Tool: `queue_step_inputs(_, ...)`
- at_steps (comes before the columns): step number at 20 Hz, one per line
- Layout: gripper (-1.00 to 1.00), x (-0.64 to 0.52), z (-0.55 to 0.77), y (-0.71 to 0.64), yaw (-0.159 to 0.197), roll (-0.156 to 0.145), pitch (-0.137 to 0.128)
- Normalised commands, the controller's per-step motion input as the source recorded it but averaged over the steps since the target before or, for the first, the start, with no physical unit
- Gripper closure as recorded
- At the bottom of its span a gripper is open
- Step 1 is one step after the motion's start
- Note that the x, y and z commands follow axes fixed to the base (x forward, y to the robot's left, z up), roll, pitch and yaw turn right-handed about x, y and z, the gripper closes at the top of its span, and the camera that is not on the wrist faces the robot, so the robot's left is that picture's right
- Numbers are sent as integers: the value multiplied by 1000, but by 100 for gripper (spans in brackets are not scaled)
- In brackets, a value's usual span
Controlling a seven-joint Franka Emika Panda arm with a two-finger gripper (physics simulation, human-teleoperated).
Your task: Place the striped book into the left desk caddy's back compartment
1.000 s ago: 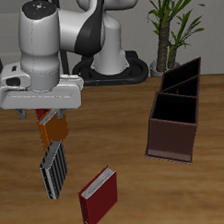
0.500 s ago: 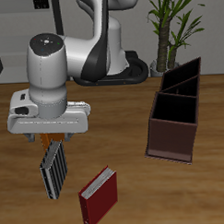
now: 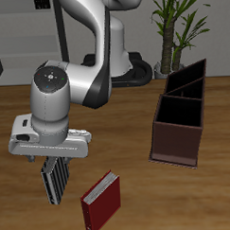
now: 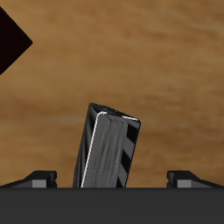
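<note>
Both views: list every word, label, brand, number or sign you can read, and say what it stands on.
None: no readable text shows in either view.
Striped book: only black and pale stripes, no title.
Dark red book: plain cover, no lettering visible.
Left desk caddy: bare reddish-brown face, no label.
Robot arm: plain white and grey shells, no brand mark visible.

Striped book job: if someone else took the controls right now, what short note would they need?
Gripper: low over the striped book, fingers spread on either side in the wrist view, not closed on it.
Striped book: on the table near the front edge, beside a dark red book.
Left desk caddy: across the table; its back compartment holds nothing visible.
Done: approach.
Left: grasp, carry, drop into back compartment.
</note>
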Motion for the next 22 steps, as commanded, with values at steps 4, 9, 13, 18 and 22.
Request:
queue_step_inputs(4, 100, 62, -335, 159, -6, 31, 42)
queue_step_inputs(9, 100, 20, -190, 113, -47, 38, 53)
queue_step_inputs(13, 100, -151, 289, 59, -27, 12, -26)
queue_step_inputs(18, 100, -535, 807, 364, 5, 8, -112)
queue_step_inputs(22, 100, -579, 683, 471, -39, -54, -37)
